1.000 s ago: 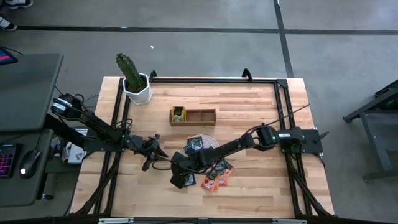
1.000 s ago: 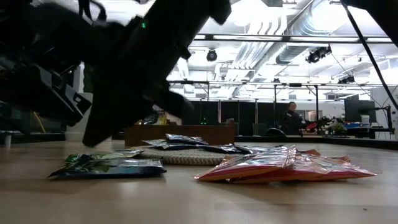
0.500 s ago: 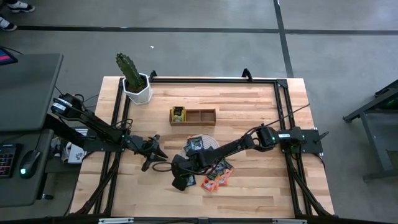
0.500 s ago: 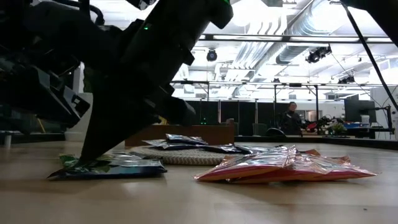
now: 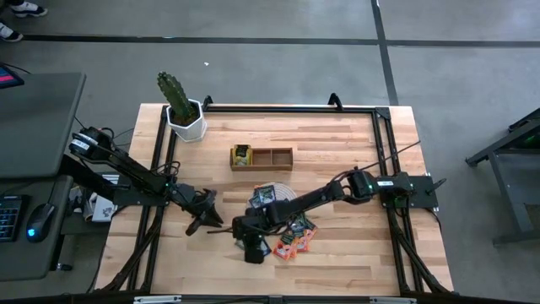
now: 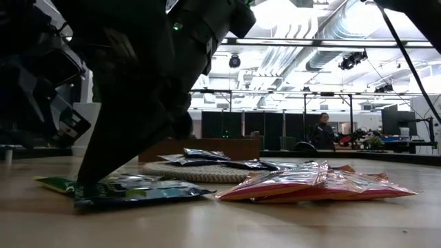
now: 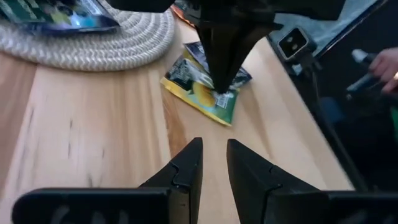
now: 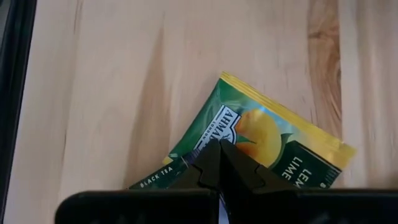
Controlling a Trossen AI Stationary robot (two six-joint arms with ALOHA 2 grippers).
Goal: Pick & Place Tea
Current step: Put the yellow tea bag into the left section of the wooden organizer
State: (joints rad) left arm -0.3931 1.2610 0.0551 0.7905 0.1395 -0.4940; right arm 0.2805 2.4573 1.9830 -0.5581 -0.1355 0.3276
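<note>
My left pincer [image 5: 213, 221] hovers low over the tabletop [image 5: 337, 135], fingers slightly apart, holding nothing. Just right of it my right pincer [image 5: 251, 245] points down, fingers pressed together on a yellow-green tea sachet [image 8: 273, 146] lying flat on the wood; cannot tell if it's gripped or only pinned. Beyond it, dark sachets [image 5: 265, 195] lie on the round woven mat [image 7: 118, 46], orange-red sachets [image 6: 317, 184] just right of my right pincer. One yellow-green sachet [image 5: 242, 155] sits in the wooden tray's [image 5: 272, 158] left compartment.
</note>
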